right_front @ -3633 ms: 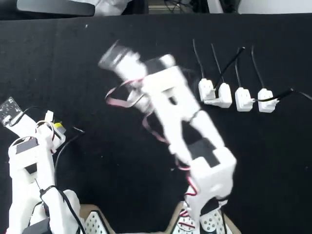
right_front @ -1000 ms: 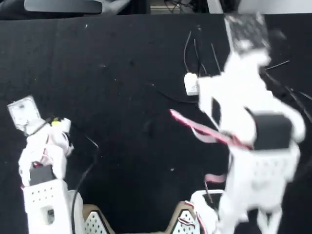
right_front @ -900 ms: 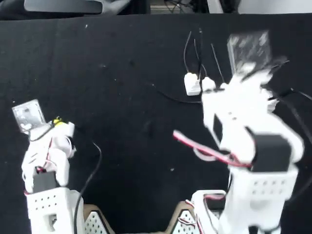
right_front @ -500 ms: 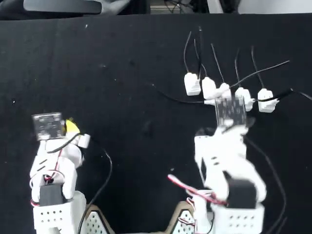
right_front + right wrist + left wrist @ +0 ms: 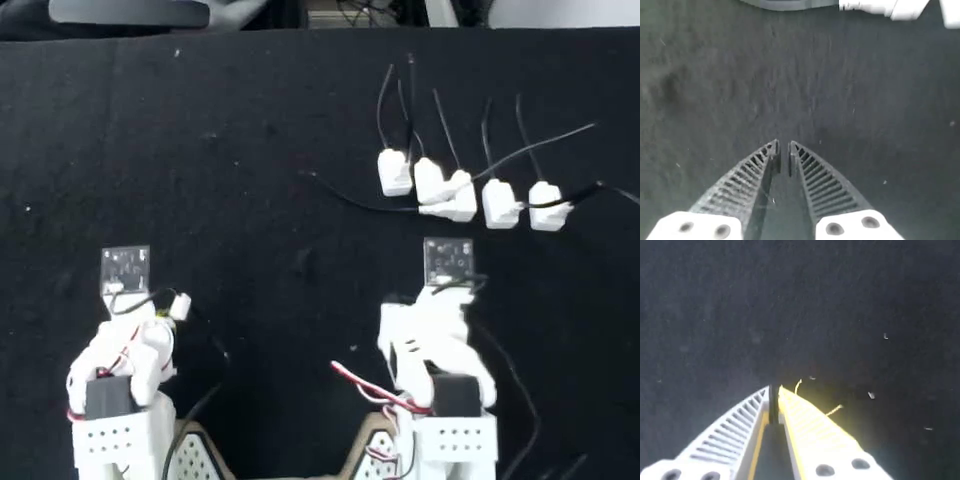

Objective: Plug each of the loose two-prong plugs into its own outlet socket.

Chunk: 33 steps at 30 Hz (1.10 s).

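Observation:
Several white plug and socket pieces with thin black wires lie in a row at the back right of the black table. One piece [image 5: 395,172] sits apart at the row's left end, then comes a joined pair [image 5: 445,192], then two more [image 5: 497,203] [image 5: 546,206]. Both arms are folded back at the near edge, far from the row: the left arm [image 5: 120,350] and the right arm [image 5: 438,340]. My left gripper [image 5: 775,388] is shut and empty over bare cloth. My right gripper [image 5: 783,146] is shut with a hairline gap, also empty. The white pieces [image 5: 880,6] lie far ahead of it.
The black cloth [image 5: 250,150] covers the whole table. A loose black wire [image 5: 345,195] trails left from the row. The arm bases [image 5: 290,455] stand at the near edge. A dark object [image 5: 125,12] lies beyond the far edge.
The right arm has pulled back from the row of white pieces and folded down at the near edge. The left arm has folded back too. One more white piece now lies at the row's left end.

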Tool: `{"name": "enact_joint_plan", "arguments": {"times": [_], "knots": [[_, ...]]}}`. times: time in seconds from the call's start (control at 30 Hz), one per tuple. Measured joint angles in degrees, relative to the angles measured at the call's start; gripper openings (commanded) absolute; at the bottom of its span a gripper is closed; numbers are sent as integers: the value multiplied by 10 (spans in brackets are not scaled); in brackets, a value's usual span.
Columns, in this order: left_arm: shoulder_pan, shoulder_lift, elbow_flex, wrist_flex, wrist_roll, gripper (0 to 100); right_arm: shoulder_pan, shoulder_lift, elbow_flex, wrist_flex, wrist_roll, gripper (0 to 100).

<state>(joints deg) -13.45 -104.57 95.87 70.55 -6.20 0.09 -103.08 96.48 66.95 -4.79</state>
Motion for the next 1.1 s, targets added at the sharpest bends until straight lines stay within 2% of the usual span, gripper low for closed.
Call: {"name": "enact_joint_plan", "arguments": {"times": [0.1, 0.23, 1.1], "knots": [[-21, 5, 2, 18, 0, 43, 0, 0, 2, 49, -1, 12], [-43, 5, 2, 23, 0, 43, -1, 0, 3, 65, -1, 12], [-42, 5, 2, 23, 0, 43, -1, 0, 3, 67, -1, 12]]}}
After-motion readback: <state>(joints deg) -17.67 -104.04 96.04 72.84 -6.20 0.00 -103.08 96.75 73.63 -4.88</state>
